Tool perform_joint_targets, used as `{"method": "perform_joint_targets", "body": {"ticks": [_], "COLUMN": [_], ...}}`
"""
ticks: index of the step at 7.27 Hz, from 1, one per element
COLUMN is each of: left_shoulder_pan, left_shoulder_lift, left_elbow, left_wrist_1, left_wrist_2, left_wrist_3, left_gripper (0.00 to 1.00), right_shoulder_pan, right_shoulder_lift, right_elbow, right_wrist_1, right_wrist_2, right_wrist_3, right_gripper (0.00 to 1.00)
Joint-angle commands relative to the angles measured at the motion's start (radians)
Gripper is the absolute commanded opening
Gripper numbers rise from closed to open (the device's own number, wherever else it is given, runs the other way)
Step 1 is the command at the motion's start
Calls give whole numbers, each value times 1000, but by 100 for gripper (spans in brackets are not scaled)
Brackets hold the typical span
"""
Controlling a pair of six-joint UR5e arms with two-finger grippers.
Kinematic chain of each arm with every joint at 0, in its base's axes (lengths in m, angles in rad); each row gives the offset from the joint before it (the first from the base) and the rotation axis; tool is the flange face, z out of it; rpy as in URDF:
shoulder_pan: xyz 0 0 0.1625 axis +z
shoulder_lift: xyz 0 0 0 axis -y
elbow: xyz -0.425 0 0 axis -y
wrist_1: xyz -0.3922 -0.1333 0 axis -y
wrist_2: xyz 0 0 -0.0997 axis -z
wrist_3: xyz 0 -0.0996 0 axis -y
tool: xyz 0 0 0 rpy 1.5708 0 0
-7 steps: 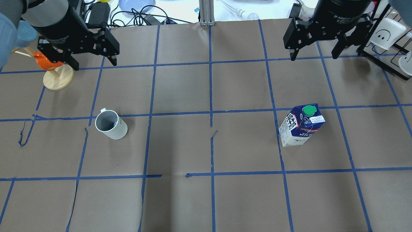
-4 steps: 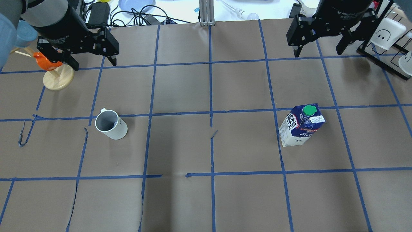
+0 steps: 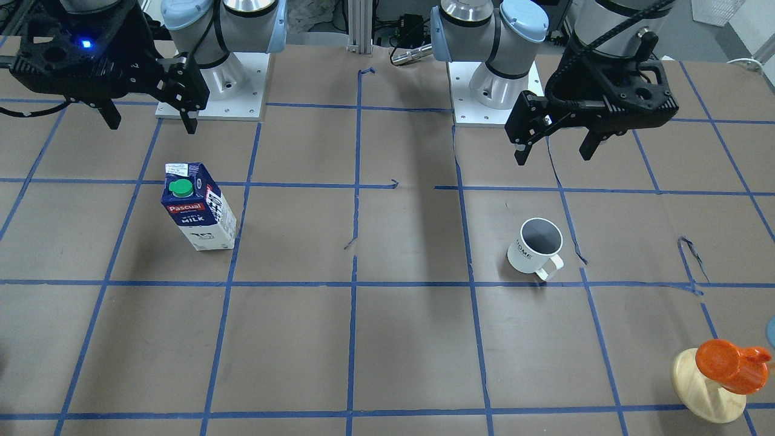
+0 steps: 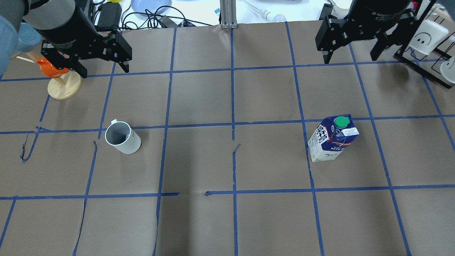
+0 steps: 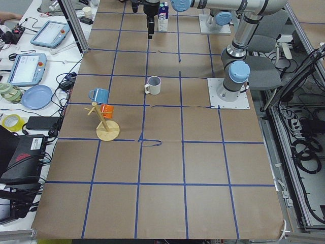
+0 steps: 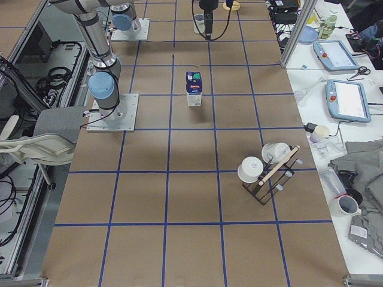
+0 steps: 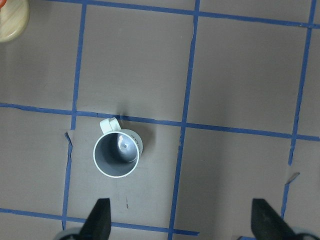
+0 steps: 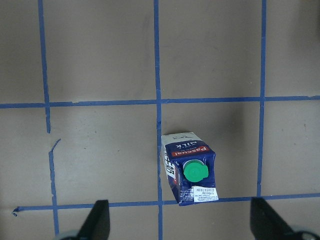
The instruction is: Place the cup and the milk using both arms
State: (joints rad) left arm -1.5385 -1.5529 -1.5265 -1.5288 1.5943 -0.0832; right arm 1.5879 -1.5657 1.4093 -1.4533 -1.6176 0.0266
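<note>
The milk (image 6: 193, 88) stands upright on the gridded table (image 6: 179, 197), well apart from a mug rack (image 6: 267, 170).

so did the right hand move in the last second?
Yes. The right hand shifted slightly up the overhead view: its tips reached the blue tape line, now they stop short of it.

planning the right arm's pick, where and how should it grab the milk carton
Probably the upper body below the gable, with the right gripper coming straight down and its open jaws over two opposite flat walls. The milk stands upright; its sloped top and green cap give no parallel faces.
</note>
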Motion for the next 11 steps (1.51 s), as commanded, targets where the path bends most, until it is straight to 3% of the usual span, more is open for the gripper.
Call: {"method": "perform_joint_targets", "body": {"ticks": [1, 6, 8, 10, 11], "left_shoulder_pan": [0, 12, 91, 208, 274], "left_shoulder_lift": [1, -7, -45, -81, -99], "left_elbow": [-9, -15, -41, -165, -241], "left_wrist_1": [1, -13, -25, 91, 161], "left_wrist_2": [1, -4, -8, -22, -22], "left_wrist_3": [-1, 6, 140, 253, 311], "left_gripper": [100, 100, 100, 100, 100], "right_shoulder_pan": [0, -2, -8, -46, -86], "right_shoulder_lift": [1, 18, 59, 59, 58], "right_elbow": [5, 11, 40, 159, 224], "right_wrist_1": [-1, -2, -4, -18, -85], "right_wrist_2": [4, 4, -1, -1, -4], "right_wrist_3": [-4, -7, -58, -97, -172], "right_gripper": [100, 100, 100, 100, 100]}}
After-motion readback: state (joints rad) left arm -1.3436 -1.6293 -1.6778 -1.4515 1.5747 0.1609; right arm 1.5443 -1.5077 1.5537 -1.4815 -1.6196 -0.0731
